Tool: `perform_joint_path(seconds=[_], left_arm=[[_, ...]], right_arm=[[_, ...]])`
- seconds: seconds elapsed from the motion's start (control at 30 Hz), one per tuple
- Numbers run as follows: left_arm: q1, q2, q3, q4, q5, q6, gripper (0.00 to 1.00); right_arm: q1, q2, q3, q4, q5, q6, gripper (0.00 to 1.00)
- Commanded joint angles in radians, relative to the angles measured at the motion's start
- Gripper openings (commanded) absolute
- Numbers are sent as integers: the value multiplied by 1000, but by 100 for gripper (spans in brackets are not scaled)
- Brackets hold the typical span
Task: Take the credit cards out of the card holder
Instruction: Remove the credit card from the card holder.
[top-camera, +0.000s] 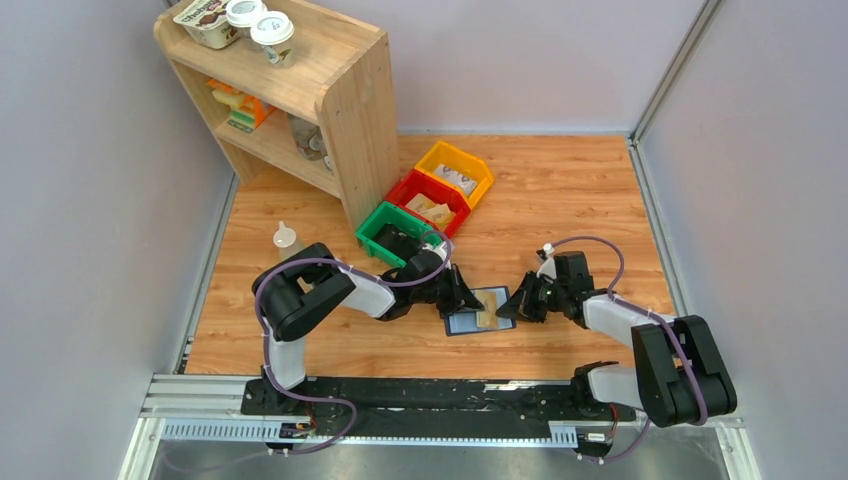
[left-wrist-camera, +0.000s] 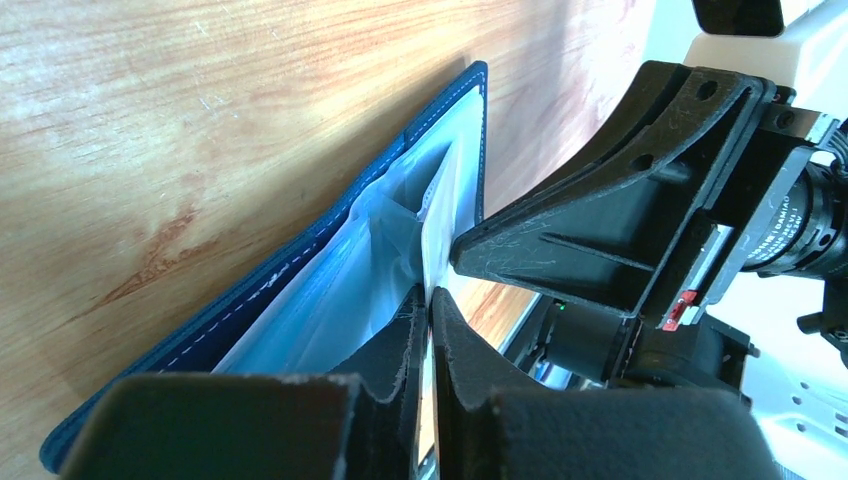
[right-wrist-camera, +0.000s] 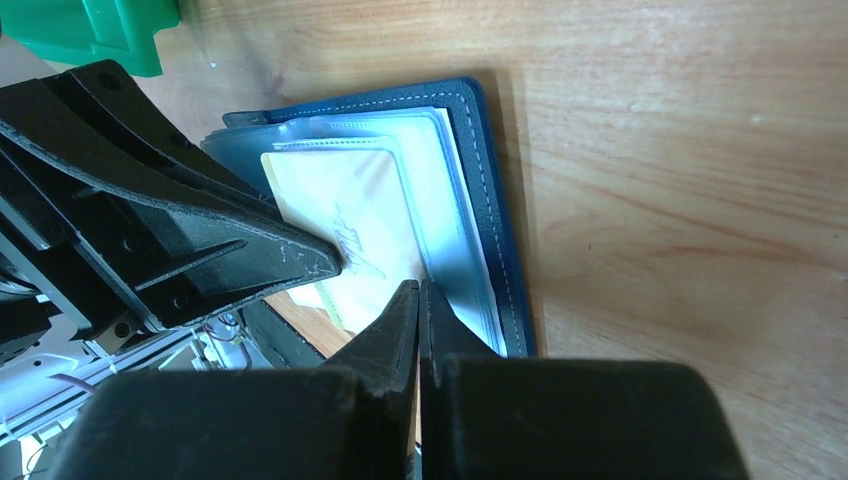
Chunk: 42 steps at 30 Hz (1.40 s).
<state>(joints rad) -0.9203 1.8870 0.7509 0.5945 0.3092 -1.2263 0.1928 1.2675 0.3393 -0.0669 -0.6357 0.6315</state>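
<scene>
The navy card holder (top-camera: 462, 322) lies open on the table between my arms, and its clear sleeves show in the right wrist view (right-wrist-camera: 455, 200). A pale tan credit card (top-camera: 488, 316) sits in the sleeves and also shows in the right wrist view (right-wrist-camera: 350, 210). My left gripper (top-camera: 470, 300) is shut on the clear sleeves of the holder. My right gripper (top-camera: 506, 308) is shut at the card's opposite edge, seemingly pinching the sleeve (right-wrist-camera: 418, 288). The holder's stitched navy edge shows in the left wrist view (left-wrist-camera: 300, 250). Other cards are hidden.
Green (top-camera: 392, 232), red (top-camera: 430, 200) and yellow (top-camera: 456, 172) bins stand in a row behind the holder. A wooden shelf (top-camera: 300, 95) with cups and packets stands at the back left. A small bottle (top-camera: 286, 238) stands near the left arm.
</scene>
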Motion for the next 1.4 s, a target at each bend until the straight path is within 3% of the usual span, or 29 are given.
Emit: perform_joint_path(seconds=[0.0,0.2,0.43,0.8,1.17,1.37], left_arm=[[11,-28,-21,68,2,-18,11],[12,-23,-61,180,14,-64,16],[14,-45,-68,189,13,-52,21],[20,-62,-97,202,8,-53,2],[35,-121,-108,55,4,16,0],[32,-95,-61,22,24,31,0]], right_arm=[[-7,20,3,-60,103,-16,0],[-7,43,7,-73,122,-16,0],[-7,50,9,-77,134,-23,0],[-12,50,10,-83,140,-27,0],[-15,66,17,-90,137,-33,0],[-15,-34,12,-10,30,-9,2]])
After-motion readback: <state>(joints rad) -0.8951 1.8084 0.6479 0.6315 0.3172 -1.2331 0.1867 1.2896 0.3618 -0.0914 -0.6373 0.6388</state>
